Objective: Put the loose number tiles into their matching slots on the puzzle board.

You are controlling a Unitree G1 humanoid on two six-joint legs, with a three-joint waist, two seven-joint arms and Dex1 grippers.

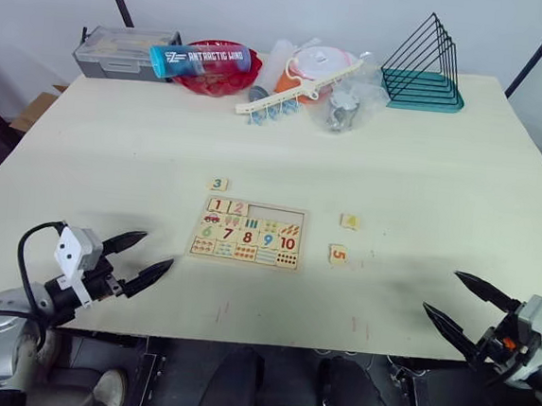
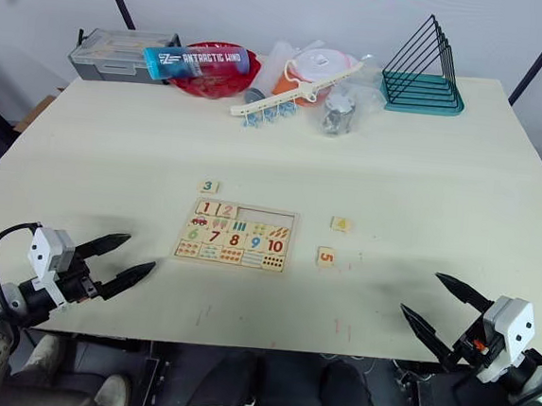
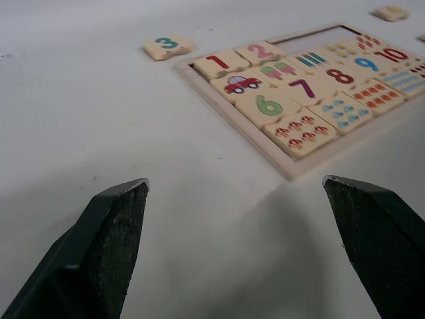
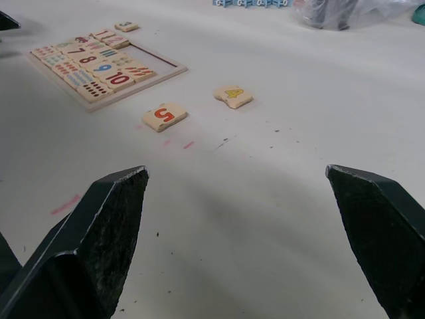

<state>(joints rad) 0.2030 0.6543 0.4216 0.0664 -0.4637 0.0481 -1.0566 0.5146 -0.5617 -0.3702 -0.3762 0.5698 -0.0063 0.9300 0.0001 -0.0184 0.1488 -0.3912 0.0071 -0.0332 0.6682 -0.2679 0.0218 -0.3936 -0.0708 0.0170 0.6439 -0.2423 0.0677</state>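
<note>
The puzzle board [image 1: 247,232] lies flat at the table's middle. Tiles 1 [image 1: 218,205] and 2 [image 1: 238,208] sit in its top row; the rest of the matching slots [image 1: 280,214] are bare wood. Three loose number tiles lie around it: tile 3 [image 1: 218,184] just beyond the board's far left corner, tile 4 [image 1: 349,221] to its right, and tile 5 [image 1: 339,255] nearer the front. My left gripper [image 1: 156,251] is open and empty near the front edge, left of the board. The right gripper [image 1: 441,291] is open and empty at the front right.
Along the far edge stand a grey case [image 1: 125,52], a blue bottle [image 1: 200,61] across a red bowl [image 1: 216,68], plastic bags with small items [image 1: 333,85] and a teal wire rack [image 1: 423,69]. The table's [image 1: 463,182] front edge runs just this side of both grippers.
</note>
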